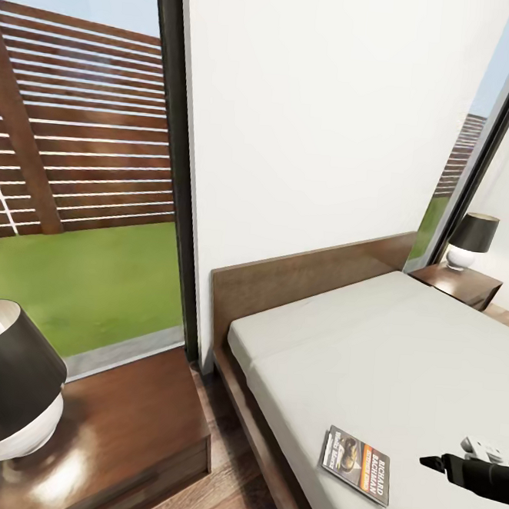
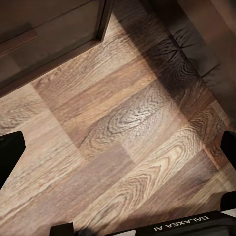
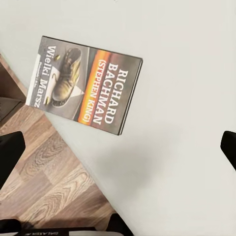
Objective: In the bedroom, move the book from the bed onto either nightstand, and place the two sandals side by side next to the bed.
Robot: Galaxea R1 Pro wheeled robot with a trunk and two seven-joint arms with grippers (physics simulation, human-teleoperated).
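So: nothing is done yet. Bed (image 1: 400, 352) with bare grey mattress; the near nightstand (image 1: 128, 421) carries a lamp (image 1: 8, 383). Book (image 1: 356, 464) lies flat near the mattress edge (dark cover, orange band, "RICHARD BACHMAN"). My right gripper (image 1: 431, 460) hovers beside it, spread wide and empty. My left gripper (image 2: 118, 145), likewise spread and empty, faces floor (image 2: 123, 123). Sandals remain.

On the book (image 3: 86, 83) lying just ahead of my right gripper I read "RICHARD BACHMAN", "(STEPHEN KING)" and "Wielki Marsz". On the body of my left gripper (image 2: 118, 147) I read "GALAXEA AI", printed in white.
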